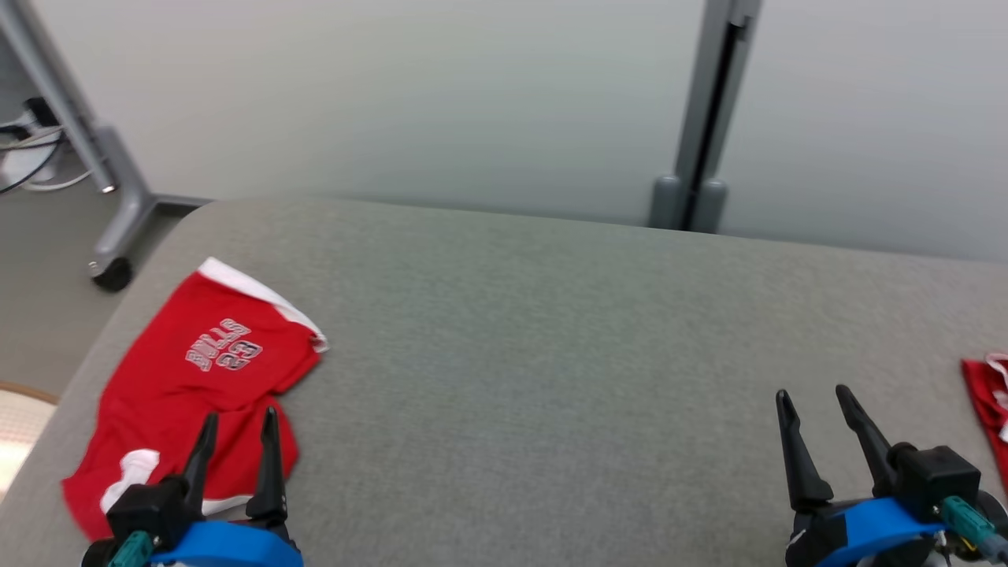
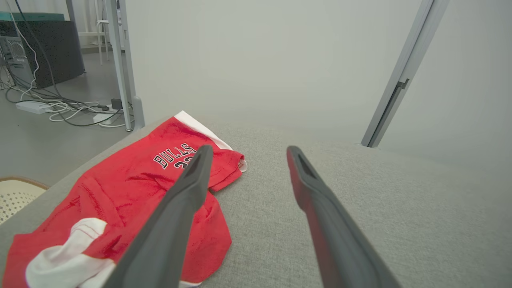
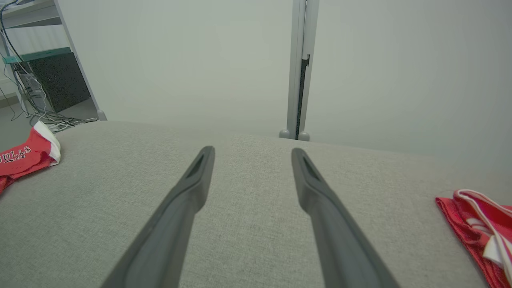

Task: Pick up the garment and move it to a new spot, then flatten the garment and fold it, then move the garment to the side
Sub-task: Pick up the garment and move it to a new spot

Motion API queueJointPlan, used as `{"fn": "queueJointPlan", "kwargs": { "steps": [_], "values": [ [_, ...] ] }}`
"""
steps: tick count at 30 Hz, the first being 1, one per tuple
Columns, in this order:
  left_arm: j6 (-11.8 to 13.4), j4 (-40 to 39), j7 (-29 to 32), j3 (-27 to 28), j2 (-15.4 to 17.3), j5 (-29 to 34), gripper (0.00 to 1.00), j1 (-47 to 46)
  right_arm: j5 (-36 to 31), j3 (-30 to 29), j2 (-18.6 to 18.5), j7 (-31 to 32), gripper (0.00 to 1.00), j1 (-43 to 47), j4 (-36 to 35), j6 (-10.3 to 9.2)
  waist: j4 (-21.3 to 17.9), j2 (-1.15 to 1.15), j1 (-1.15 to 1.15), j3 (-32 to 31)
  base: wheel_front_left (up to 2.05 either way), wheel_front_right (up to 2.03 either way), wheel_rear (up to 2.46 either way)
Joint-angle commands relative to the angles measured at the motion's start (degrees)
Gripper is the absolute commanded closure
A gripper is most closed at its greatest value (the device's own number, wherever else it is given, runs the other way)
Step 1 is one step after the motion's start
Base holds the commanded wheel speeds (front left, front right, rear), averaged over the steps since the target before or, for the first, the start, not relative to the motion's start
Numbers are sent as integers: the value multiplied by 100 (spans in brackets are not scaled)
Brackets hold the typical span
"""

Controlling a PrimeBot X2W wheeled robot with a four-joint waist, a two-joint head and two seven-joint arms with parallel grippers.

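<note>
Rumpled garment (image 1: 189, 378) on table (image 1: 551, 315), left end; left gripper (image 1: 240, 414) wide open, empty, poised over its near edge, probably to grab. Idle right gripper (image 1: 812, 391) also wide open, empty; red cloth (image 1: 984, 402) near it, maybe another garment.

The red Bulls garment (image 1: 189, 370) is partly covered by the left gripper (image 1: 240, 415) at lower left; in the left wrist view its number is half hidden by a finger (image 2: 188, 188). A second red garment (image 1: 984, 394) is cut off at the right edge.
</note>
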Motion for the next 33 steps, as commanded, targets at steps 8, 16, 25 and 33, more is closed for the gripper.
{"fn": "queueJointPlan", "kwargs": {
  "steps": [8, 16, 25, 33],
  "values": [
    [-1, -17, -25, 60, 57, 12, 0, -20, 54, 120, 27, -88, 0, -90, 116, 1, 994, 0, -1, 141, 0, 0, 0],
    [69, -116, -24, 84, 72, -34, 0, 106, 21, 190, -5, -141, 0, -203, 167, 1, 1555, 0, -1, 205, 0, 0, 0],
    [97, -177, -24, 84, 59, -65, 0, 149, 43, 262, -20, -144, 0, -236, 227, 1, 1730, 0, -1, 260, 0, 0, 0],
    [60, -265, 25, 75, 96, -122, 0, -21, 4, 323, -57, -113, 0, -227, 177, 1, 1630, 0, -1, 302, 0, 0, 0]
  ]
}}
